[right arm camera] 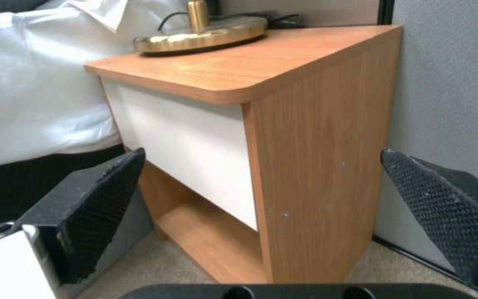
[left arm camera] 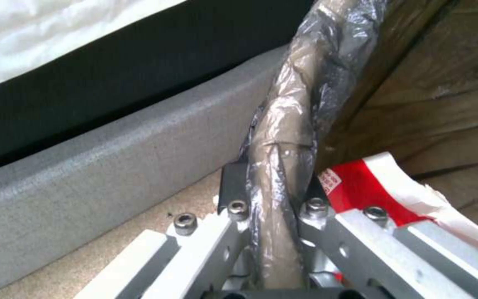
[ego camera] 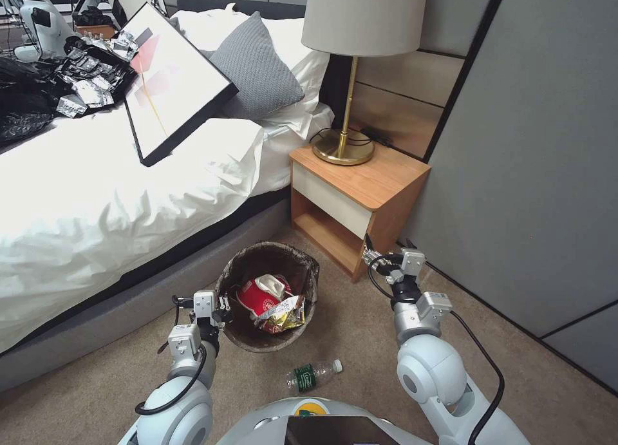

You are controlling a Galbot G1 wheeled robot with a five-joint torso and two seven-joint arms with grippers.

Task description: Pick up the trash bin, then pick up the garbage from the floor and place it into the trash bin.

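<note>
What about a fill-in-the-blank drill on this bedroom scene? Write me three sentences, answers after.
1. The left hand is shut on the rim of the ____.
2. The bottle lies on the ____, outside the bin.
3. The right hand hangs open in front of the nightstand, holding ____.

Missing words: bin; floor; nothing

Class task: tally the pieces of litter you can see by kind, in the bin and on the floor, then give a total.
Red-and-white paper cups: 1, in the trash bin
Snack wrappers: 1, in the bin
Plastic bottles: 1, on the carpet
Total: 3
</note>
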